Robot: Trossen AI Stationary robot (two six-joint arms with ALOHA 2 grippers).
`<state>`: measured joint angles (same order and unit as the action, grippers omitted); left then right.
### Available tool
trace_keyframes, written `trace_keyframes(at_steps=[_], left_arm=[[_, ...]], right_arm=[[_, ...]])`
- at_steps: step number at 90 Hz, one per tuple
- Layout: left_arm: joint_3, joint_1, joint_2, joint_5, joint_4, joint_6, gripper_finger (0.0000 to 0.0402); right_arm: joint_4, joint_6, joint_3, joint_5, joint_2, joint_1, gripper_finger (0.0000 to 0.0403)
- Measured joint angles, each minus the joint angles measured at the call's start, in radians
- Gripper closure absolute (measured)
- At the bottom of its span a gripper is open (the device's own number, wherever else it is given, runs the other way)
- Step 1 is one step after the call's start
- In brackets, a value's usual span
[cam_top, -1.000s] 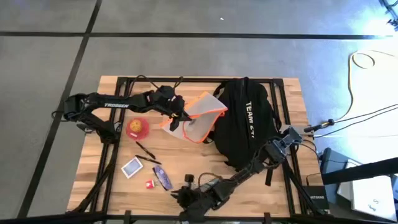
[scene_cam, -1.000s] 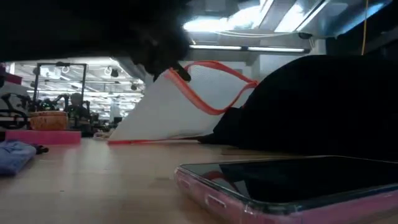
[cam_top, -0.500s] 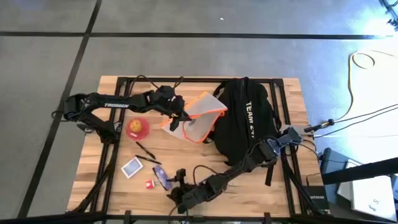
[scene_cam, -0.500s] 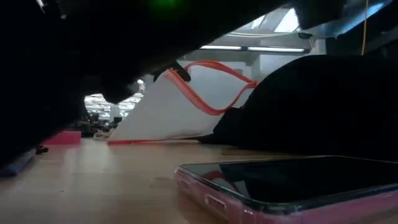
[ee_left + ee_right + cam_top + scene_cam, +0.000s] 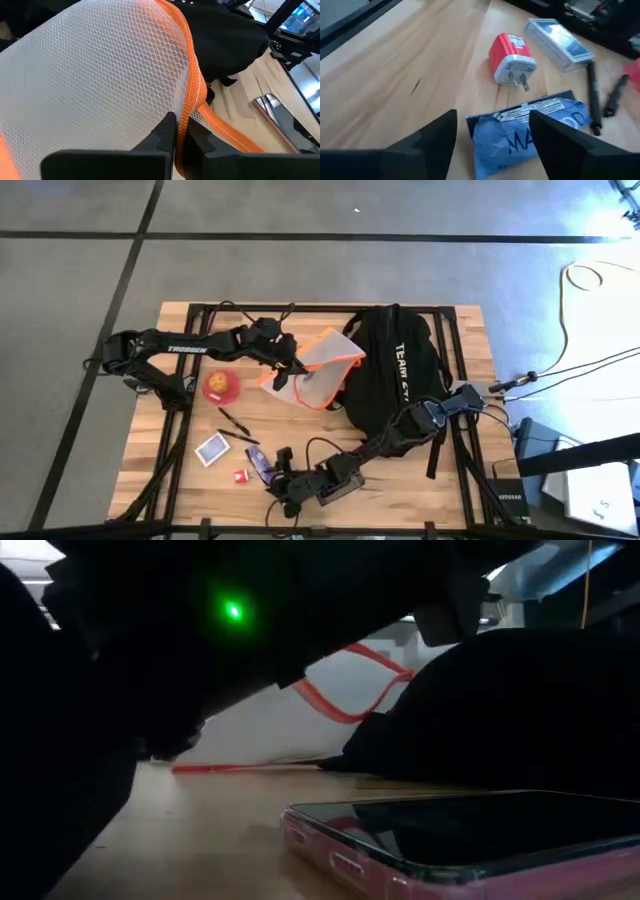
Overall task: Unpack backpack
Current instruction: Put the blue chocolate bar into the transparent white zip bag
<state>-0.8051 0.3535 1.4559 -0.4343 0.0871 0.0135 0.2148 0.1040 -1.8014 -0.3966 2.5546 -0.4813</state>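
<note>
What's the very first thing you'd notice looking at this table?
The big black backpack at the table's far right, with a white mesh pouch edged in orange pulled out beside it, pinched by the left gripper. Near the front edge, the right gripper hovers open over a blue packet next to a red charger plug.

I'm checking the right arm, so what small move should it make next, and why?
Probably lower the right hand a little onto the blue packet. Its fingers are open with the packet's end between them, beside the red charger plug. The left hand is shut on the mesh pouch, so it looks occupied.
</note>
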Motion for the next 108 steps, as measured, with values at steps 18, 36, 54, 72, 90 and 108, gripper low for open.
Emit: trace_keyframes(at_steps=[18, 36, 54, 72, 90, 108], left_arm=[[0.000, 0.000, 0.000, 0.000, -0.002, 0.000, 0.0402], [0.000, 0.000, 0.000, 0.000, -0.002, -0.003, 0.0402], [0.000, 0.000, 0.000, 0.000, -0.005, -0.003, 0.0402], [0.000, 0.000, 0.000, 0.000, -0.034, -0.003, 0.0402], [0.000, 0.000, 0.000, 0.000, -0.033, -0.003, 0.0402], [0.000, -0.002, 0.000, 0.000, -0.031, 0.005, 0.0402]], right_arm=[[-0.047, -0.062, -0.003, 0.075, 0.003, 0.012, 0.0231], [-0.042, -0.064, -0.001, 0.083, 0.004, 0.009, 0.0327], [-0.057, -0.059, -0.001, 0.070, 0.004, 0.003, 0.0392], [-0.146, -0.066, 0.003, 0.028, -0.032, -0.017, 0.0386], [-0.431, -0.145, 0.007, 0.013, -0.133, -0.064, 0.0398], [-0.586, -0.250, 0.008, -0.041, -0.286, -0.150, 0.0398]])
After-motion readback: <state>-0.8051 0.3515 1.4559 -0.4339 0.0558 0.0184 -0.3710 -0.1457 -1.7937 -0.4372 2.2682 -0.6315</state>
